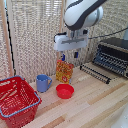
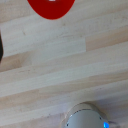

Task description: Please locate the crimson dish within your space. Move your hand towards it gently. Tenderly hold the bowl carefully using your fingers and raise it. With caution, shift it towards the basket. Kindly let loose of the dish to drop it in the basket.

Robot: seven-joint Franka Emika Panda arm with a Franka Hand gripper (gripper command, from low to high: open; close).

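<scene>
The small bright red bowl (image 1: pixel 65 90) sits upright on the wooden table, in front of an orange snack bag. The red mesh basket (image 1: pixel 17 100) with a blue-grey rim stands at the exterior view's left, apart from the bowl. My gripper (image 1: pixel 70 56) hangs high above the bowl, well above the height of the bag's top. Its two dark blue fingers (image 1: pixel 63 57) are apart with nothing between them. In the wrist view only part of the bowl (image 2: pixel 51 7) shows at the picture's edge; a bit of one finger shows at the left edge.
A blue mug (image 1: pixel 43 82) stands between the basket and the bowl. The orange snack bag (image 1: pixel 64 71) stands behind the bowl. A toaster oven (image 1: pixel 113 56) with a pulled-out rack (image 1: pixel 95 73) is at the exterior view's right. A slatted screen is behind.
</scene>
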